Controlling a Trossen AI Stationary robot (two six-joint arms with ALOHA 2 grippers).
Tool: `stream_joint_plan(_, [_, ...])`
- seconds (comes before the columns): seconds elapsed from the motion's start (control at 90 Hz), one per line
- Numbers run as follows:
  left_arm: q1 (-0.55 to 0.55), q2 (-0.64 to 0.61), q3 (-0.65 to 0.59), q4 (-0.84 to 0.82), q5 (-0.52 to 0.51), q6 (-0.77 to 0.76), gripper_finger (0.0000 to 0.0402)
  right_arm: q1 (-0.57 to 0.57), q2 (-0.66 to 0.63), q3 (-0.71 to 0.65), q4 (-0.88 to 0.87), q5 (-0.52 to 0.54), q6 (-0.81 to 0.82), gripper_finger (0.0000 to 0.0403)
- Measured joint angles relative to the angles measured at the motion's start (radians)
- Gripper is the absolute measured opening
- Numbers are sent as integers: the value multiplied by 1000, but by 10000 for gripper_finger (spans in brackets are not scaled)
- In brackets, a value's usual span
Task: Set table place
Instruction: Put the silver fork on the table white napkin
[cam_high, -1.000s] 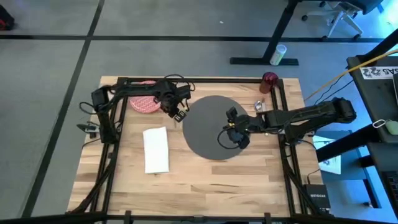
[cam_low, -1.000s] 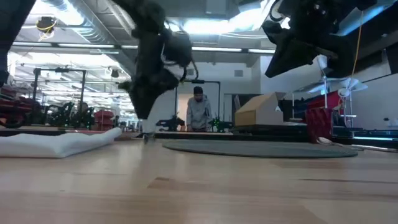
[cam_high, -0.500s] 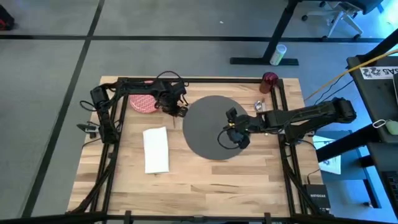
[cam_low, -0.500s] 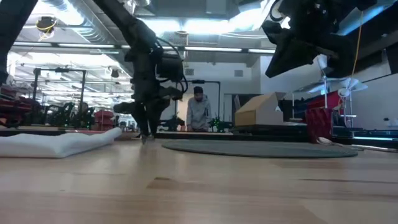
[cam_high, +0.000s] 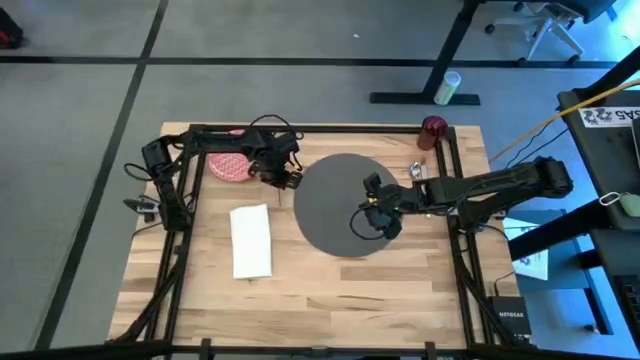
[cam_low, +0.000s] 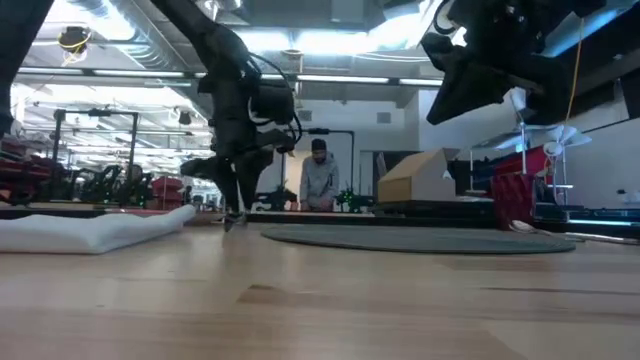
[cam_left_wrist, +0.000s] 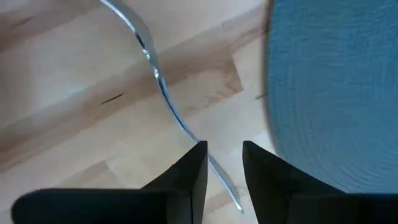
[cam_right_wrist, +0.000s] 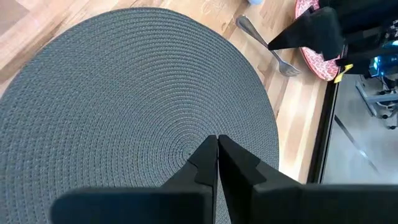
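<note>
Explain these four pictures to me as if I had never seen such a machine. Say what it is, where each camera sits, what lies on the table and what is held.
Two dark robot arms work at a wooden table. One camera looks straight down from above, one looks level across the tabletop, and one rides on each arm's wrist.

On the table lie a round grey mat, a white napkin, a red patterned plate at the far left and a small dark red cup at the far right corner. A silver fork lies on the wood beside the mat.

The left claw is open, its fingers straddling the fork's handle without gripping it yet. The right claw hangs shut and empty over the mat. A person stands far behind.
</note>
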Motion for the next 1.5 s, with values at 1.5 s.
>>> stream_joint_plan(1.5, [-35,-29,39,-319,-130,214,0,0,0,0,-2,0,1,0])
